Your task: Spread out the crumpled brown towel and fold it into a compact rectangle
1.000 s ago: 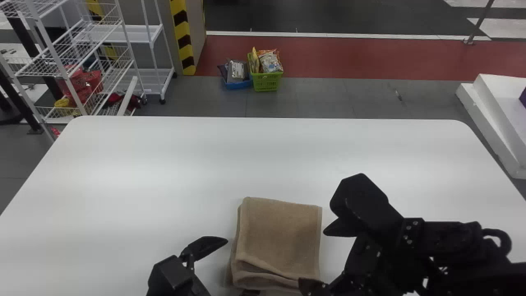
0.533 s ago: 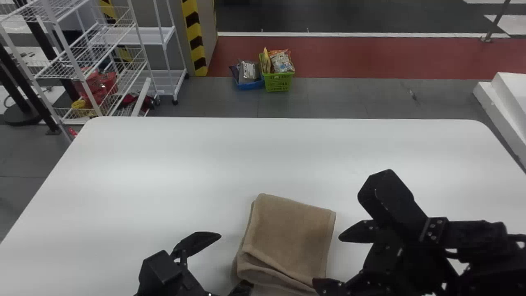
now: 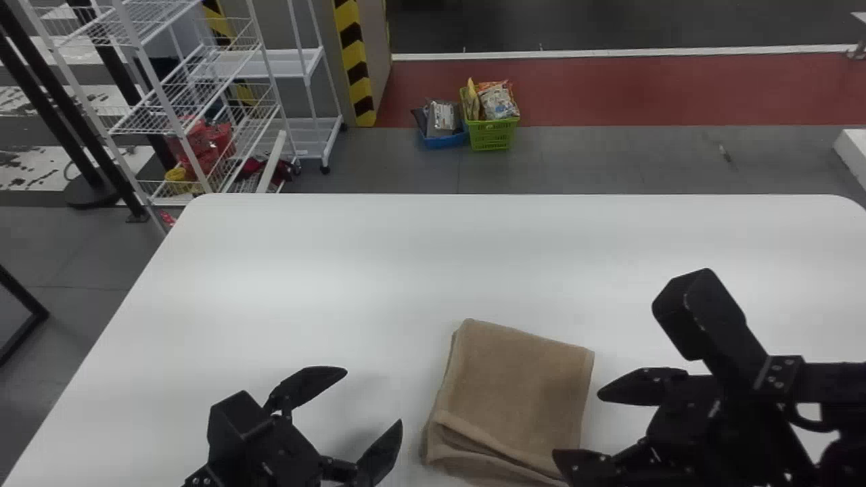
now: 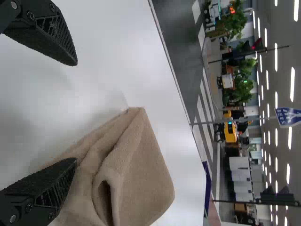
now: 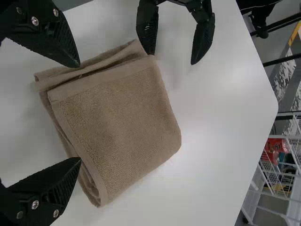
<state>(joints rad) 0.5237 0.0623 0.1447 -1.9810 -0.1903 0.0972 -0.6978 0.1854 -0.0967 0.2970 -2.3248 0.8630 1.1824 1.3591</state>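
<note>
Towel (image 3: 517, 392) is on the white bench (image 3: 284, 284) at 5 o'clock in the head view. It's tan-brown & folded into a thick square, a bit crooked, w/ soft layers bunched up on its 6 o'clock side. L claw (image 3: 373, 399) is just off its 9 o'clock side, fingers wide apart, nothing in them. R claw (image 3: 576, 423) is at its 3–4 o'clock side, fingers also apart & empty; one tip shows over the towel's edge, but can't tell if it's touching. Past the bench, on the floor, a green basket (image 3: 492, 136) w/ snack bags is at 1 o'clock, next to a blue basket (image 3: 446, 141) nr 12. A white wire rack (image 3: 196, 122) is at 10 o'clock.

L wrist view: L claw (image 4: 75, 112) is open, w/ one finger by the towel's messy folds & the other over the bench. One fold curls into a little open loop. Green plants (image 4: 242, 80) & a yellow machine (image 4: 230, 132) are far off.

R wrist view: R claw (image 5: 79, 112) is open, w/ both tips nr the towel's edges. Its top is smooth, w/ layers peeking out. L claw is farther off, nr one corner.
</note>
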